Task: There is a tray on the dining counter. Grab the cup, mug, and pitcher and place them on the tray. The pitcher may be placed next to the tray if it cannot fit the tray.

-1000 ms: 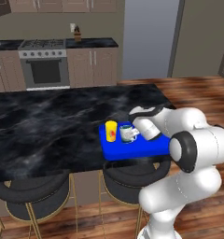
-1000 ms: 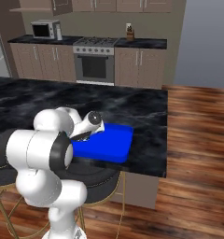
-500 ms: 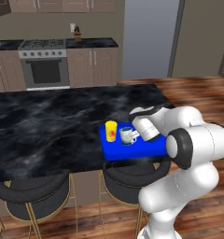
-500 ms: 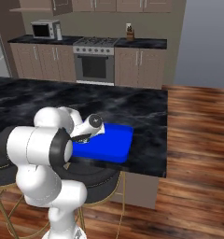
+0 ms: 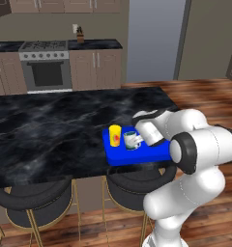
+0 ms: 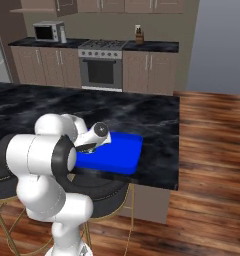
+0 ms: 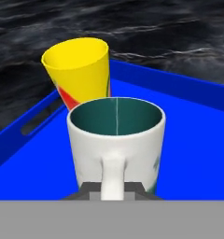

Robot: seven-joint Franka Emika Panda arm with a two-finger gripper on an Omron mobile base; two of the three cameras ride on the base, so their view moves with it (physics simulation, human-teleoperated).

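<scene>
The white mug [image 7: 116, 140] with a teal inside stands upright in the blue tray [image 7: 188, 140], handle toward the hand. My gripper [image 7: 113, 190] is shut on that handle, with a dark fingertip [image 7: 88, 191] on each side of it. The yellow cup [image 7: 79, 70] stands on the tray just behind the mug. From the left base view, cup [image 5: 115, 135] and mug [image 5: 131, 140] sit at the left end of the tray [image 5: 137, 152], with the gripper [image 5: 139, 138] at the mug's right. The tray lies near the front edge of the dining counter [image 5: 50, 130]. The pitcher is out of view.
Two round black stools [image 5: 31, 202] [image 5: 132, 181] stand under the counter's near edge. A stove [image 5: 45, 67] and beige cabinets line the back wall, with a microwave [image 6: 47, 31] on the far worktop. The right half of the tray [image 6: 117, 150] is bare.
The hand and the mug have sunk a little toward the tray. The cup and tray have stayed put.
</scene>
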